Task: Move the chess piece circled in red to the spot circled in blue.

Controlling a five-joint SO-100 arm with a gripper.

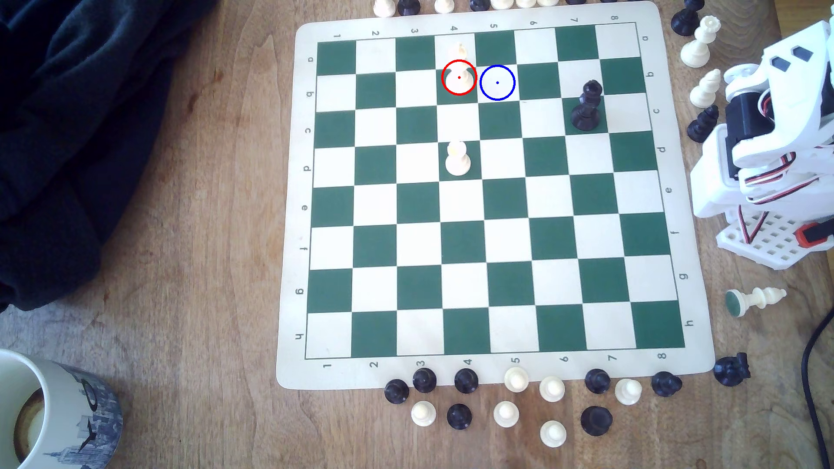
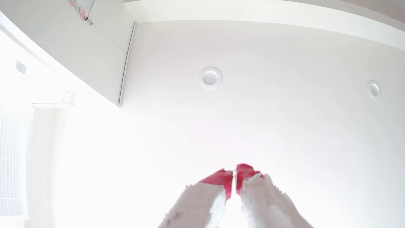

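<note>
- The chess piece circled in red (image 1: 459,74) is standing upright on a green square in the board's second row from the far edge, fourth column as the printed numbers run, its slender body rising toward that far edge in the exterior view.
- The spot circled in blue (image 1: 497,82) is lying on the cream square touching that one, on the exterior view's right, so I judge the carry to be a short sideways hop of one square toward the arm's side.
- The arm (image 1: 767,135) is sitting folded off the board (image 1: 289,225), by the table's (image 1: 203,225) edge at the exterior view's right, well apart from the piece; from there the piece is lying across the board toward the far edge, with the blue spot between arm and piece.
- The hand (image 2: 234,175) is pointing up at the ceiling in the wrist view, its red-tipped fingers (image 2: 219,177) lying clenched, almost touching and grasping nothing.
- The black piece (image 1: 586,106) is standing nearer the arm, roughly along the line of reach, and the white pawn (image 1: 457,158) is standing two squares nearer the board's middle in the same column; I judge both to be worth clearing on the way in.
- The piece's long axis being vertical, a reach from above with the fingers released around its narrow body looks the likeliest approach.
</note>
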